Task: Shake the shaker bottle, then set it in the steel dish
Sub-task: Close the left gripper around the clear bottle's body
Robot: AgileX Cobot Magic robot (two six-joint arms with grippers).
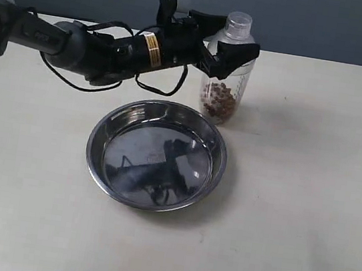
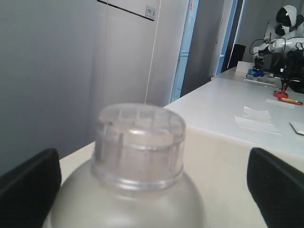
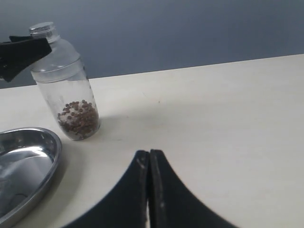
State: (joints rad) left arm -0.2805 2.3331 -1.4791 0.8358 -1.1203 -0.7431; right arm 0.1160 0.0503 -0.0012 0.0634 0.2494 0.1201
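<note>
The shaker bottle (image 1: pixel 228 81) stands upright on the table just behind the steel dish (image 1: pixel 92 146), with brown bits at its bottom. My left gripper (image 1: pixel 224 40) is open, one finger on each side of the frosted dome below the cap. In the left wrist view the cap and dome (image 2: pixel 137 142) fill the middle, with a gap to the black fingers (image 2: pixel 28 185) on either side. From the right wrist view I see the bottle (image 3: pixel 66 90), the dish rim (image 3: pixel 52 156) and my shut right gripper (image 3: pixel 149 154) well above bare table.
The beige table (image 1: pixel 307 194) stretches right of and in front of the dish. The left arm (image 1: pixel 79 47) with its cables reaches in from the left over the table's back part. The right arm does not show in the exterior view.
</note>
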